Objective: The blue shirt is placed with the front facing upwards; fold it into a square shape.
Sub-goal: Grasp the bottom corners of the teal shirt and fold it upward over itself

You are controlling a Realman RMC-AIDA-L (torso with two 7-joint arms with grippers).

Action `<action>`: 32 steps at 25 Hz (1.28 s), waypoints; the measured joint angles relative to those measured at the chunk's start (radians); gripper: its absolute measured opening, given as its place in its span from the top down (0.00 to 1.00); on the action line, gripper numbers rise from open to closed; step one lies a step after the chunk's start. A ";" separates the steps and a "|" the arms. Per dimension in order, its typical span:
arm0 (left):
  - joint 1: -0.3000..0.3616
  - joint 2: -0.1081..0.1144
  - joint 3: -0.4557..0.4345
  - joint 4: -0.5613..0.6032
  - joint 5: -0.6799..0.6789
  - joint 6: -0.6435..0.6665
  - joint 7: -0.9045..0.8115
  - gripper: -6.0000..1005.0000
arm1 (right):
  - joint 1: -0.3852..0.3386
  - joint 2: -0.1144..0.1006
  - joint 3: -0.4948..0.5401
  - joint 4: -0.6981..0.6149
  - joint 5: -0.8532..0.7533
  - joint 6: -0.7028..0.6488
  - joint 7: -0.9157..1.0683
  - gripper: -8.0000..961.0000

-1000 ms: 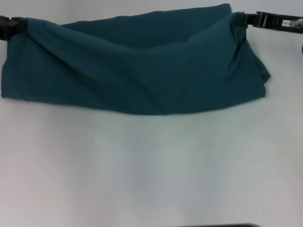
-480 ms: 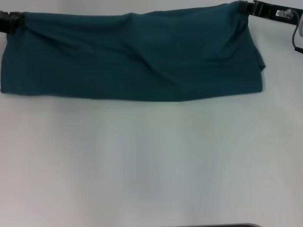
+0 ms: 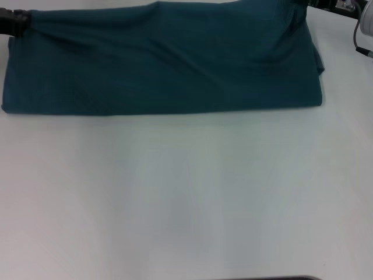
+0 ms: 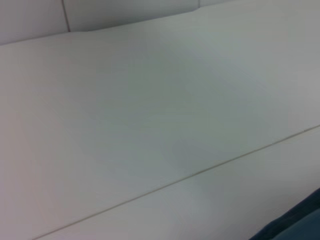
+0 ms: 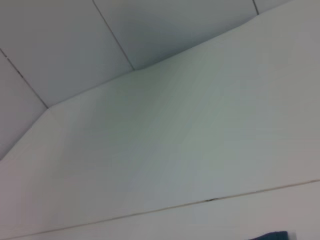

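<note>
On the white worktop [image 3: 186, 198], the soft, floppy blue shirt [image 3: 163, 64] lies folded long, each far corner pinched by the left gripper [image 3: 16, 16] and, seemingly, the right gripper [image 3: 309, 3], good holding spots.

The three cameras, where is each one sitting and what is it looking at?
Head view: sits on the robot's head, looking forward and down at the dark teal-blue cotton shirt folded into a band on the white table; the left gripper shows at the shirt's far corner.
Left wrist view: on the left arm, facing table and wall; no fingers show.
Right wrist view: on the right arm, likewise.
Shared: a sliver of shirt edges both wrist views.
</note>
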 joint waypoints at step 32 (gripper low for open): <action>0.025 -0.102 0.150 0.001 0.002 -0.365 0.010 0.87 | 0.019 0.013 -0.056 -0.015 0.005 -0.064 -0.036 0.89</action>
